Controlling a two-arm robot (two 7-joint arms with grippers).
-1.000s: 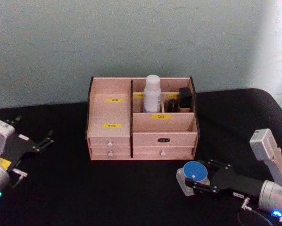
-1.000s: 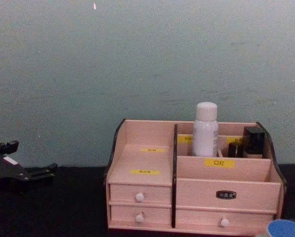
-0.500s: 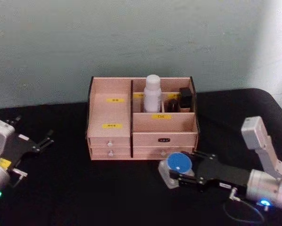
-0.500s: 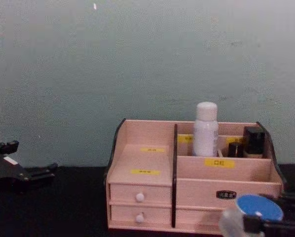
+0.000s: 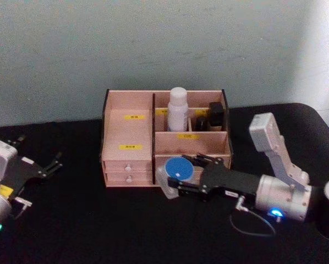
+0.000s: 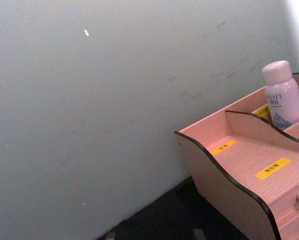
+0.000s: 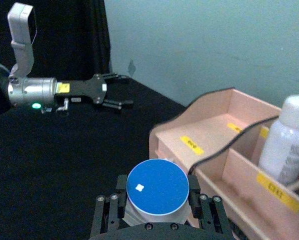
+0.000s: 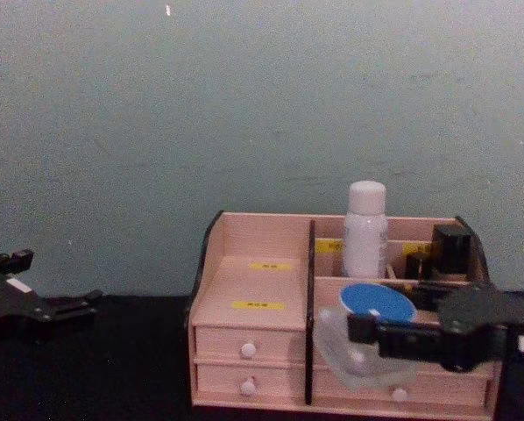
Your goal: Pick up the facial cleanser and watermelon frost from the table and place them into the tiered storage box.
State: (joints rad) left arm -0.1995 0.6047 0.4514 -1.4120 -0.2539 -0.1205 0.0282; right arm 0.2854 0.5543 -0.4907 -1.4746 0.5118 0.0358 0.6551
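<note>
Head view is showing right gripper (image 5: pixel 178 177) clamping blue-lidded jar (image 5: pixel 179 167) by its sides, seemingly light but slippery; left gripper (image 7: pixel 117 91) is waiting spread, well left of it.

A pale grey-green wall (image 5: pixel 164 44), faintly scuffed, rises directly behind the black-covered table (image 5: pixel 98 220), with brighter light washing the wall above the table's far right corner.

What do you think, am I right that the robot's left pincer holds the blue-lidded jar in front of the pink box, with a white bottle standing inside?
Not quite: the right pincer holds the blue-lidded jar in front of the pink box, as the head view shows; the left pincer rests aside. The white bottle does stand inside.
</note>
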